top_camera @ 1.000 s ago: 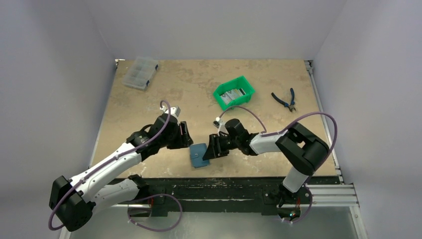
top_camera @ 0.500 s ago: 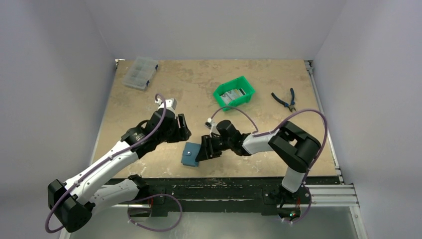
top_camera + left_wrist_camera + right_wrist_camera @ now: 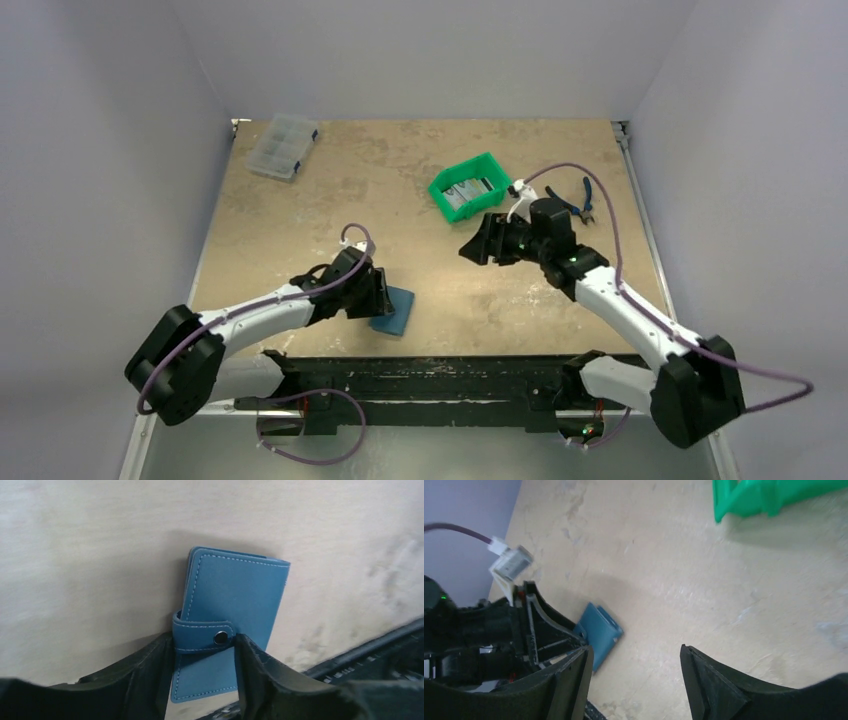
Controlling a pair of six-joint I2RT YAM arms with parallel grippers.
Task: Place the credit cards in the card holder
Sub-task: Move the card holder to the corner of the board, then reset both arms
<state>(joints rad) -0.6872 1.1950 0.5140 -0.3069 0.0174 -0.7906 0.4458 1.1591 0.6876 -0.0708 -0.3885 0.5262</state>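
Observation:
The card holder (image 3: 398,315) is a teal-blue wallet lying closed on the table near the front edge, its snap strap fastened. It also shows in the left wrist view (image 3: 235,590) and the right wrist view (image 3: 599,630). My left gripper (image 3: 383,297) is low at the wallet's left side. In its wrist view the gripper (image 3: 202,655) has its jaws part open, one either side of the strap; whether they touch it I cannot tell. My right gripper (image 3: 478,245) is open and empty, above the table just in front of the green bin. The credit cards (image 3: 466,190) lie inside the bin.
The green bin (image 3: 437,188) stands right of centre toward the back, and its corner shows in the right wrist view (image 3: 764,500). Blue-handled pliers (image 3: 572,200) lie to its right. A clear compartment box (image 3: 283,147) sits at the back left. The table's front edge runs just in front of the wallet.
My right gripper has left the wallet and swung back and right toward the green bin. My left gripper has come down and forward onto the wallet, which now lies flat.

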